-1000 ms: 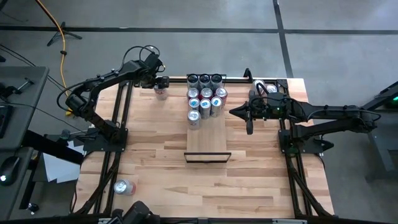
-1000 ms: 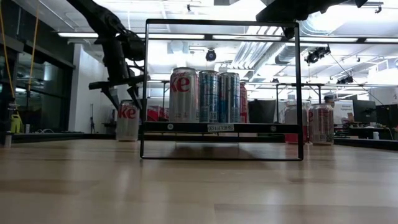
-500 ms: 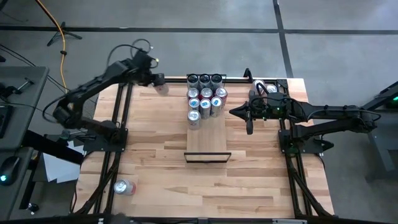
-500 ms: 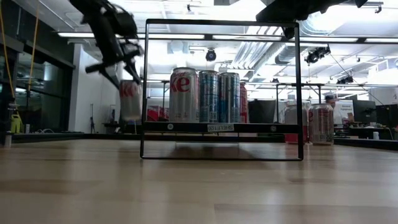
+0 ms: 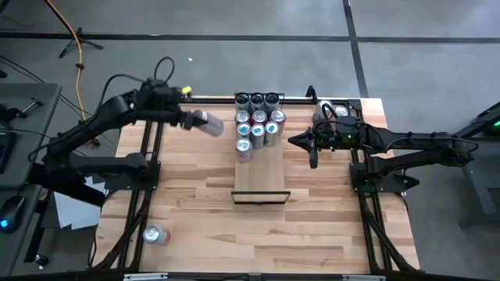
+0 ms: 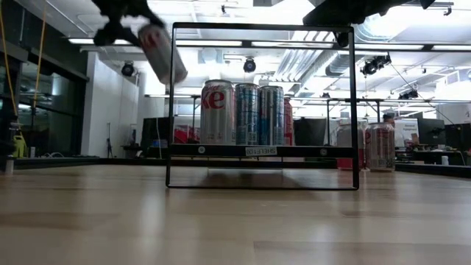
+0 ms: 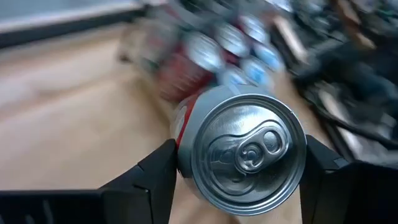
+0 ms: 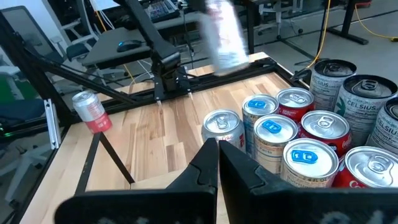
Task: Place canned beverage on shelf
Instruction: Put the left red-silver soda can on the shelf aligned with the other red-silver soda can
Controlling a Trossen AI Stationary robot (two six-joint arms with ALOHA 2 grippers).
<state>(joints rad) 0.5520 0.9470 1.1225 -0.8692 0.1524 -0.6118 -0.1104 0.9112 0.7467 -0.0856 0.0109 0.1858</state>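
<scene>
High view: ten shelf (image 5: 261,181) cans (image 5: 258,119) (upright) — one airborne.

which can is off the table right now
The silver can gripped in the left end effector, tilted in the air left of the shelf; the rest stand on surfaces.

Robotics lab, concrete floor (image 5: 234,47), exposed ceiling ducts (image 6: 383,29), cluttered desks (image 8: 124,43)

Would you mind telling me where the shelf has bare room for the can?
The shelf is bare from the cans to its black end bar. Its far half is crowded. The left gripper holds the can beside it.
</scene>
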